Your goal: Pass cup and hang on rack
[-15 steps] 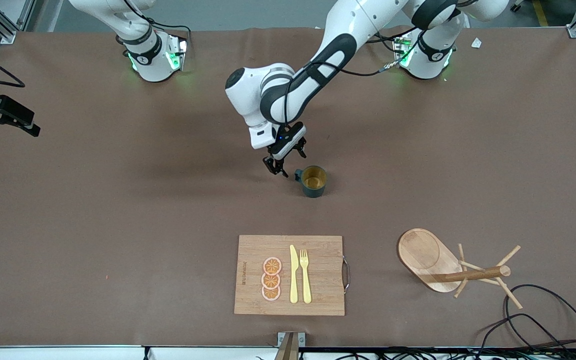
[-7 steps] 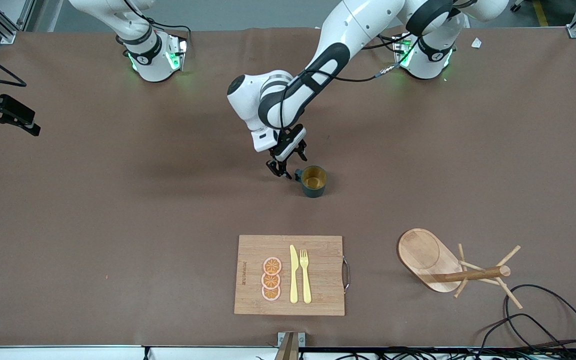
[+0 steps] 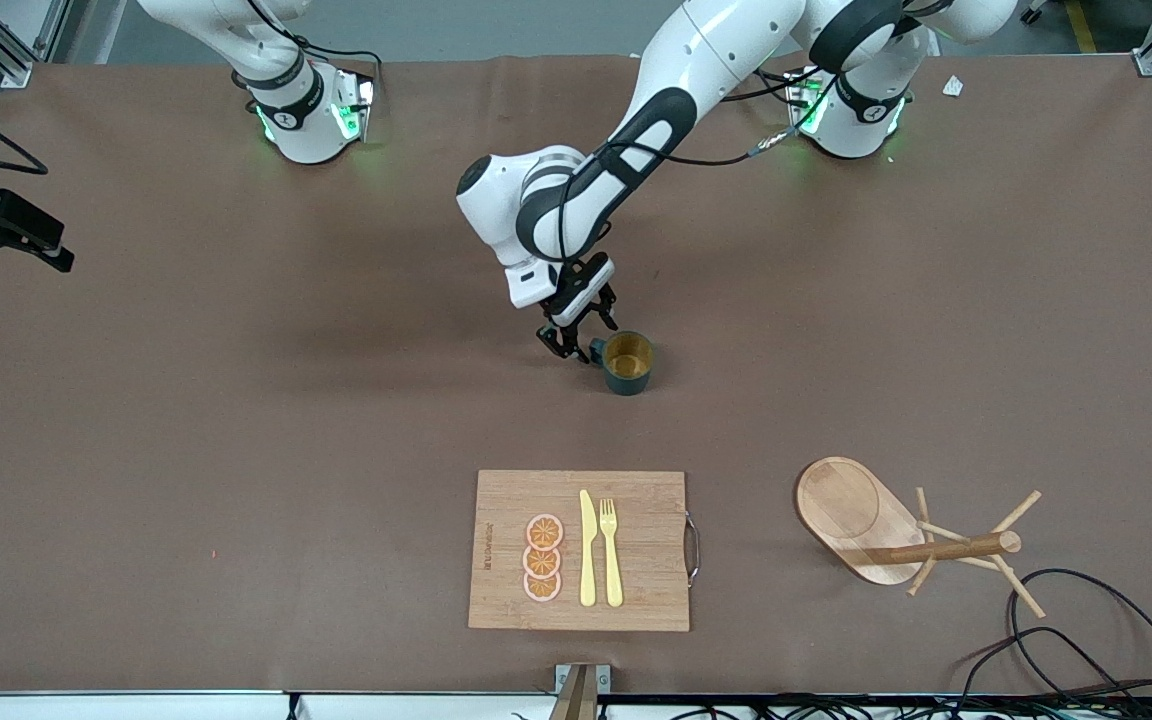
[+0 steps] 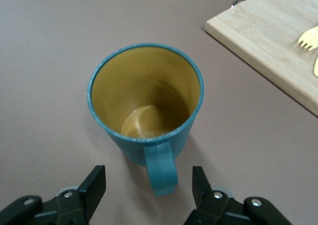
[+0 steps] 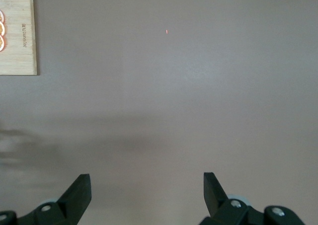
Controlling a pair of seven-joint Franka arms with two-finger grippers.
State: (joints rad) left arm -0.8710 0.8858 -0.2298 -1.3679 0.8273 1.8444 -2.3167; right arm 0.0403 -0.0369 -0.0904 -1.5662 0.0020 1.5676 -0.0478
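Here the cup [image 3: 627, 362], a small dark teal mug with a yellowish-tan inside, stands upright mid-worktop [image 3: 236, 400], farther from the front camera than the rack [image 3: 896, 530]. The left arm reaches down beside it, left gripper [image 3: 576, 338] open with its fingers [image 4: 97, 185] either side of the handle, not touching. The right gripper [image 3: 6, 235] waits spread wide and empty over the right arm's end of the worktop.
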